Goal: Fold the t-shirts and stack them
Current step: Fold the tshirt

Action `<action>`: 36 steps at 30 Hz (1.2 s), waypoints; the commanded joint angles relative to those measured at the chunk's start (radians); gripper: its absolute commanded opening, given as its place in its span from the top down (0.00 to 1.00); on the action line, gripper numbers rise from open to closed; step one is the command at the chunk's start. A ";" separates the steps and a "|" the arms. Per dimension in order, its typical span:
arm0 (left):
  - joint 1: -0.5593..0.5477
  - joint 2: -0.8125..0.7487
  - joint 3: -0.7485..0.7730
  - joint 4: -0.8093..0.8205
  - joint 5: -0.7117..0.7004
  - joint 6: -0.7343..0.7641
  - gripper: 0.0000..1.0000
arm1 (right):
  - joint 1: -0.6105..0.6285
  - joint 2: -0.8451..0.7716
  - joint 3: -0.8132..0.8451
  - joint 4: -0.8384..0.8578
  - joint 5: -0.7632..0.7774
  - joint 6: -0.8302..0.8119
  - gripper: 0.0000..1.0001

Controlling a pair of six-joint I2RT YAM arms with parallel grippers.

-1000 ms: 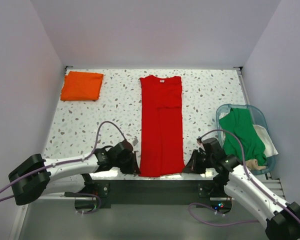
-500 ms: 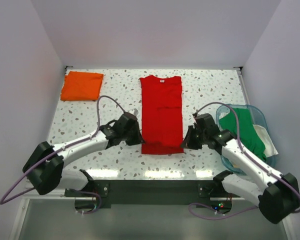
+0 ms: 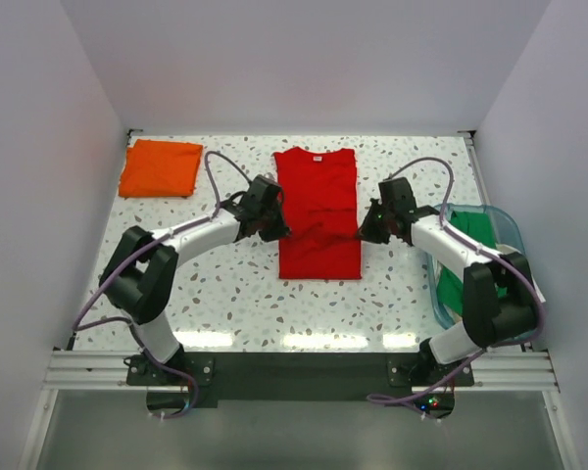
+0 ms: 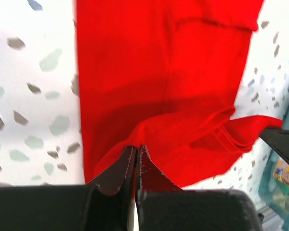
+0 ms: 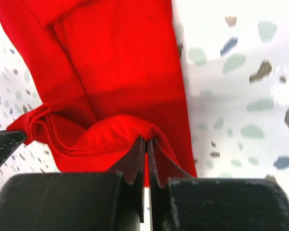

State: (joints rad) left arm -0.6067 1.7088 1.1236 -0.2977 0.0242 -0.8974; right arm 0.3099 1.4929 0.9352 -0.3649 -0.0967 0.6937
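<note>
1. Firstly, the teal tub point(image 3: 501, 213) sits at the right edge of the table point(image 3: 225, 284), partly hidden behind the right arm. A green t-shirt point(image 3: 476, 228) is bundled loosely inside it and shows through the translucent wall.
2. An orange t-shirt point(image 3: 160, 167) lies folded into a flat rectangle in the far-left corner, well apart from both arms.
3. A red t-shirt point(image 3: 318, 196) lies in the middle of the table as a narrow strip, its collar with a small white label toward the far edge. Its lower part is doubled back over the rest, so a fold forms its near edge.
4. At the shirt's left edge, the left gripper point(image 3: 280, 228) has its fingers pressed together on a corner of the raised red hem.
5. At the shirt's right edge, level with the left one, the right gripper point(image 3: 364, 231) pinches the other corner of that hem in the same way.
6. Between the two grips the hem sags in loose wrinkles above the flat red cloth underneath.
</note>
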 commanded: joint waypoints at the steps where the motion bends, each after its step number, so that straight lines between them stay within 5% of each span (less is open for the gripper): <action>1: 0.047 0.057 0.067 0.020 -0.023 0.008 1.00 | -0.026 0.049 0.079 0.090 -0.006 -0.016 1.00; 18: 0.150 0.224 0.238 0.038 0.011 0.084 1.00 | -0.083 0.308 0.261 0.135 -0.077 -0.031 1.00; 21: 0.157 0.244 0.266 0.055 0.017 0.123 0.83 | -0.092 0.332 0.284 0.130 -0.074 -0.040 0.87; 22: 0.160 0.244 0.274 0.060 0.020 0.133 0.64 | -0.097 0.336 0.287 0.129 -0.074 -0.039 0.83; 25: 0.171 0.213 0.283 0.078 0.017 0.173 0.36 | -0.104 0.322 0.294 0.130 -0.083 -0.055 0.67; 27: 0.173 0.165 0.262 0.091 0.008 0.199 0.31 | -0.100 0.285 0.287 0.124 -0.078 -0.075 0.61; 30: 0.173 0.094 0.193 0.124 -0.003 0.203 0.31 | -0.075 0.231 0.238 0.121 -0.035 -0.103 0.57; 36: 0.137 0.038 0.068 0.184 0.059 0.160 0.59 | -0.014 0.168 0.157 0.141 -0.014 -0.131 0.57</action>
State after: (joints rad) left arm -0.4442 1.7870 1.2392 -0.1967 0.0486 -0.7425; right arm 0.2672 1.7065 1.1172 -0.2626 -0.1432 0.6003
